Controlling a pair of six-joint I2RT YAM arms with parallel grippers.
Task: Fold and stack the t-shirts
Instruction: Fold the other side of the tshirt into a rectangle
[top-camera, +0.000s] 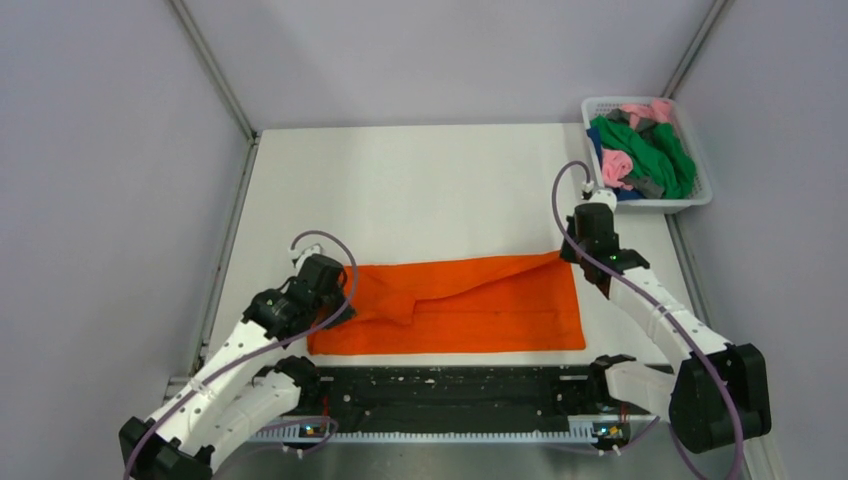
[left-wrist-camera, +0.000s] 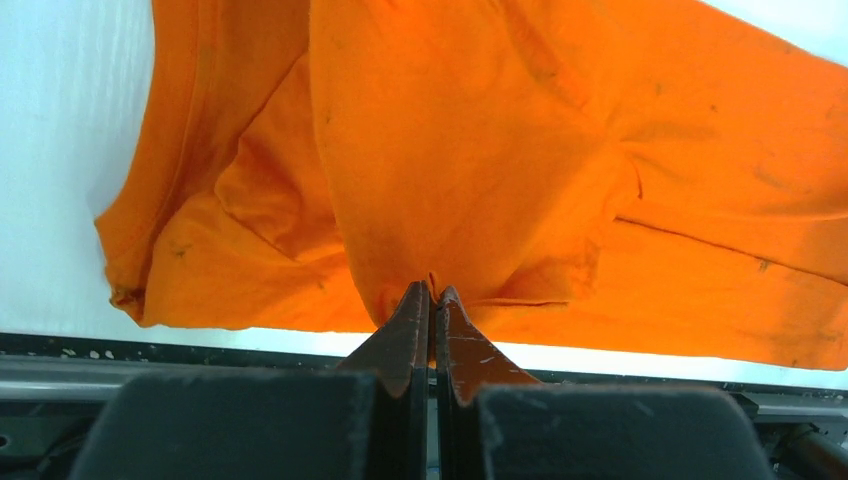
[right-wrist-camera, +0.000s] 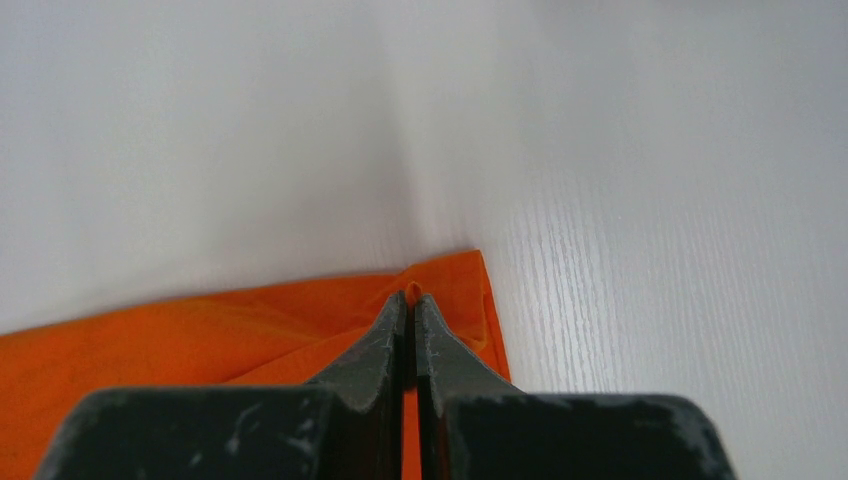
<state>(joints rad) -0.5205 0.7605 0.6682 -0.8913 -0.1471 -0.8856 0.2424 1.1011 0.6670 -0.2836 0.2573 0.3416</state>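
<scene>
From above: the orange shirt (top-camera: 470, 310) is spread across the near half of the table (top-camera: 420, 180), with other shirts (top-camera: 650, 150) heaped in the basket (top-camera: 702, 195) at the far right corner. Left wrist: the left gripper (left-wrist-camera: 432, 295) is clamped on a bunched edge of the orange shirt. Right wrist: the right gripper (right-wrist-camera: 411, 300) is pinching the orange shirt's corner.

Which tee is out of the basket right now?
The orange t-shirt, spread on the table; the green shirts and pink shirts sit bunched in the white basket.
</scene>
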